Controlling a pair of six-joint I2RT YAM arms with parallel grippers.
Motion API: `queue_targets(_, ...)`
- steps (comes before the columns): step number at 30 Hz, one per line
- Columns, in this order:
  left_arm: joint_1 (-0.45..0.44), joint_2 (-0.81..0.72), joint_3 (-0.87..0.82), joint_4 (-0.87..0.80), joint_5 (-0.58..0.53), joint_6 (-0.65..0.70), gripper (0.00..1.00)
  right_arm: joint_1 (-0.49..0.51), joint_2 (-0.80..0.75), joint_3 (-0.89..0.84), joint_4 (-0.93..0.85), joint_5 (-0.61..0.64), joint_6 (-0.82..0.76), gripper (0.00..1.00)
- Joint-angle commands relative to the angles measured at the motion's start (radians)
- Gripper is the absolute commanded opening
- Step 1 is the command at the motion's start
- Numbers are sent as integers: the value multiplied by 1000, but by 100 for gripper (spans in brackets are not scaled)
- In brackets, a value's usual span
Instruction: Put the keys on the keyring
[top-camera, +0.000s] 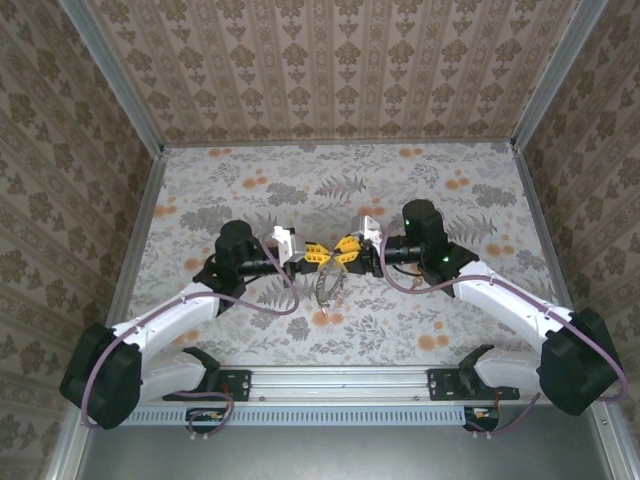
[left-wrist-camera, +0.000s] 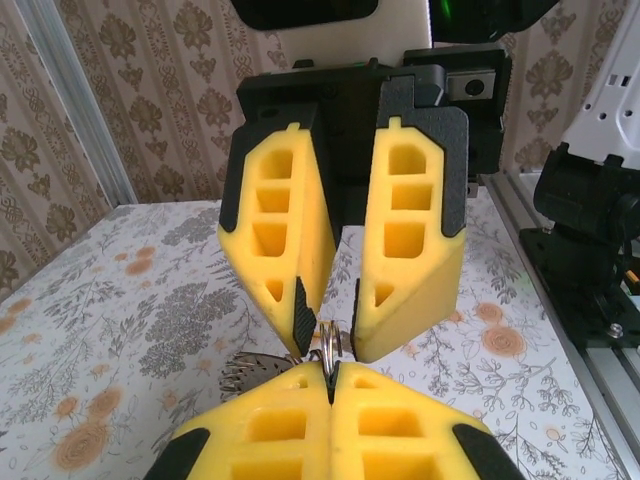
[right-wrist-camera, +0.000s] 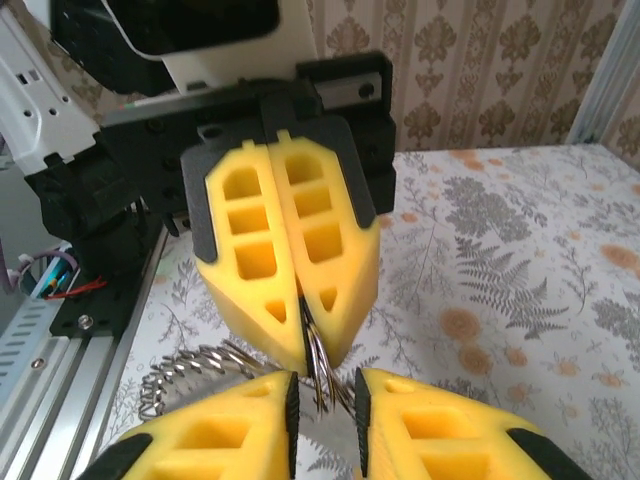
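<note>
Left pincer (right-wrist-camera: 300, 350) is clamped on the keyring (right-wrist-camera: 318, 372) and the right pincer (right-wrist-camera: 325, 400) sits slightly spread around it, so we worry a sideways nudge twists it loose.

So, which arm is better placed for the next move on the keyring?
Probably the right. The left tool is shut on the keyring, so it is busy holding it. The right tool stands open with the ring between its fingers, so it is free to act.
</note>
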Motion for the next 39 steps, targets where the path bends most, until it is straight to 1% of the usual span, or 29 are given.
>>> queue_targets(1,4,6,-14,153,27,-67,0,-4,16,-11,72,-55,42,19)
queue_targets(6,3,7,-23,172,3,-72,0,-4,9,-23,76,-54,45,18)
queue_targets(9,4,8,-29,188,-7,-77,0,-6,-7,-44,87,-25,49,24)
queue_targets(11,4,7,-32,190,-5,-79,0,-14,-20,-61,103,-12,58,25)
queue_targets(14,4,7,-36,196,-6,-83,0,-22,-33,-71,107,-21,62,24)
queue_targets(18,4,7,-33,197,-6,-84,0,-23,-30,-73,107,-53,67,19)
queue_targets(21,4,8,-35,199,-8,-83,0,-22,-27,-76,121,-56,72,18)
queue_targets(31,1,15,-32,202,-9,-84,0,-20,-18,-78,161,-67,89,23)
queue_targets(39,-4,24,-30,215,-12,-81,0,-2,14,-67,193,-68,111,24)
